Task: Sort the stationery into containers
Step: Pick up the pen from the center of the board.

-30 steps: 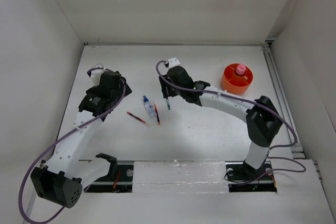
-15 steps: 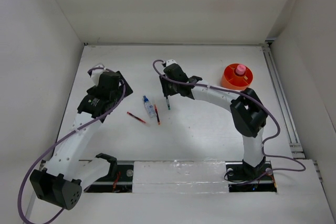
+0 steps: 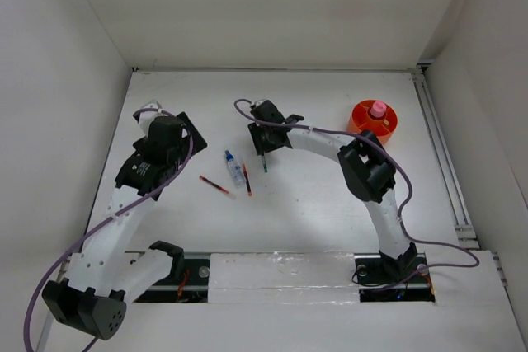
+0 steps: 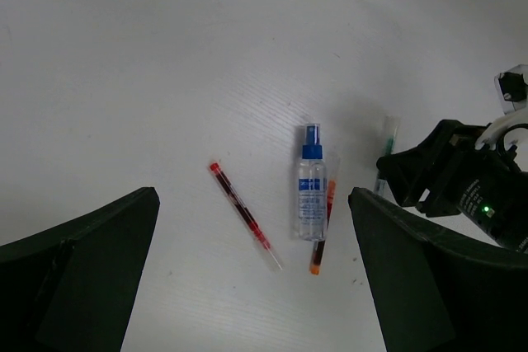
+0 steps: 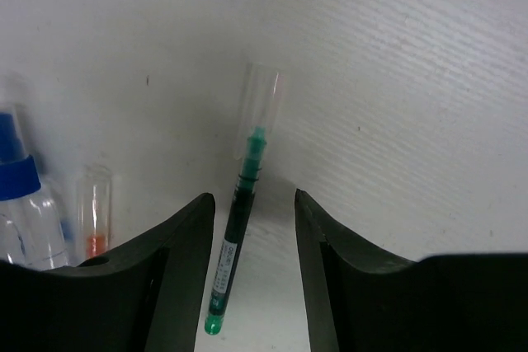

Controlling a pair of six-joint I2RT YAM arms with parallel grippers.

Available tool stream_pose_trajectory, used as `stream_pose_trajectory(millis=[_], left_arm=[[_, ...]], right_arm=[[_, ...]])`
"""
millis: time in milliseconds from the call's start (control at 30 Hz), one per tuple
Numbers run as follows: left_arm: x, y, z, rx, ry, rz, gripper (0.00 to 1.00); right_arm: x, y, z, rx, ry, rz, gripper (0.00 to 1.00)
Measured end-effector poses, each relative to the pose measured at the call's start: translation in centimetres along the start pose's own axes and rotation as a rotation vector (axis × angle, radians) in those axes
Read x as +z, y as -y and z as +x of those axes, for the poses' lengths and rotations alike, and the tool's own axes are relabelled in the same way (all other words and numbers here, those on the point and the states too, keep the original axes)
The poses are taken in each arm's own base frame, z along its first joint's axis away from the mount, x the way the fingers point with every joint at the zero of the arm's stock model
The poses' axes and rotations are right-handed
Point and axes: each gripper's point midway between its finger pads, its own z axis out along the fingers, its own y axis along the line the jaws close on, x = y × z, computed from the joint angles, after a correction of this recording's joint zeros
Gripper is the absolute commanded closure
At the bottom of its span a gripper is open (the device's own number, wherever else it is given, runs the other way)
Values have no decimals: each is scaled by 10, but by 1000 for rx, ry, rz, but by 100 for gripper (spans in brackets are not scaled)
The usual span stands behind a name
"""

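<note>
The dark green pen (image 5: pixel 235 241) lies on the table between my right gripper's (image 5: pixel 254 212) open fingers (image 5: pixel 177 237), close to the left one; it also shows in the top view (image 3: pixel 264 162). The right gripper (image 3: pixel 262 146) hangs just over it. The clear blue-capped bottle (image 3: pixel 235 167) lies beside one thin red pen (image 3: pixel 247 180); another red pen (image 3: pixel 214 185) lies to their left. In the left wrist view the bottle (image 4: pixel 311 194) and red pens (image 4: pixel 243 213) (image 4: pixel 320 232) lie ahead of my open, empty left gripper (image 4: pixel 252 286). The orange tub (image 3: pixel 364 130) at the back right holds a pink-capped cylinder (image 3: pixel 378 110).
White walls enclose the table on the left, back and right. A rail (image 3: pixel 437 146) runs along the table's right edge. A purple cable (image 3: pixel 247 109) loops over the right arm. The pink eraser and tan cube are out of view.
My right gripper has come down over the green pen as the arm's elbow folded in. My left gripper has barely moved.
</note>
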Motion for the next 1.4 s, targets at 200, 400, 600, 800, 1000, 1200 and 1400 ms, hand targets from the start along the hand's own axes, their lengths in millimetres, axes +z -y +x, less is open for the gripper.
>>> stream_pose_trajectory(millis=[200, 400, 600, 800, 1000, 1200, 1400], left_arm=[[-5, 0, -4, -10, 17, 14, 0], [-8, -3, -7, -15, 37, 9, 0], [-11, -4, -11, -21, 53, 9, 0], [-11, -4, -11, -20, 54, 7, 0], [-11, -4, -11, -21, 54, 7, 0], [-11, -4, -11, -17, 54, 7, 0], [-11, -4, -11, -10, 53, 8, 0]], right_arm=[[10, 1, -7, -17, -16, 9, 59], [10, 3, -6, -32, -28, 19, 66], [10, 6, -3, -50, -37, 23, 100], [10, 7, -4, -50, -28, 17, 100], [-14, 20, 13, 0, 6, -111, 100], [-88, 75, -29, 136, 245, -203, 100], [-169, 129, -103, 130, 609, -210, 100]])
